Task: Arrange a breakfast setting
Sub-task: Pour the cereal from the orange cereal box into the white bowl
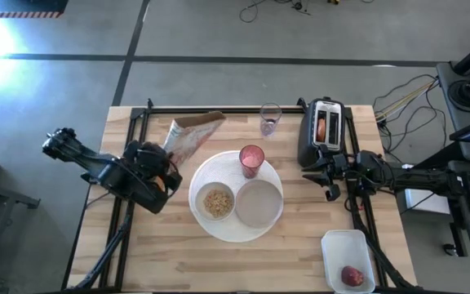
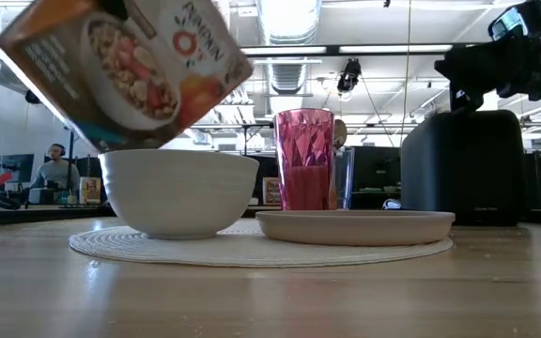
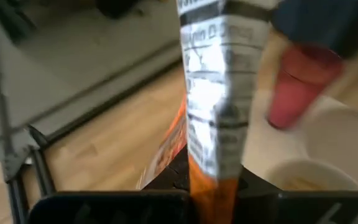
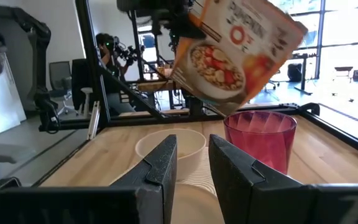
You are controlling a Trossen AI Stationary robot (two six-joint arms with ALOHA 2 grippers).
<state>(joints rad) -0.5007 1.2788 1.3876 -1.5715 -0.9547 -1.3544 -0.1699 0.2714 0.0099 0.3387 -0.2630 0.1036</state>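
Cardboard cereal box point(image 1: 191, 135) clamped tilted in our left gripper point(image 1: 163, 167) high beside the round white bowl point(image 1: 217, 201); our right gripper point(image 4: 190, 163) hangs empty, fingers slightly parted, beside the black toaster point(image 1: 323, 131).

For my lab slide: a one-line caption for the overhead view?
Left gripper tilts a cereal box beside the filled small white bowl; right gripper waits by the toaster.

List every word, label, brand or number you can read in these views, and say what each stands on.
"PUMPKIN": partly legible on the front of the cereal box held by the left gripper, by a round "O" mark.
Side panel of the box, left wrist view: print too blurred to read.
Toaster: small mark low on its front, too small to read.
Nothing else legible.
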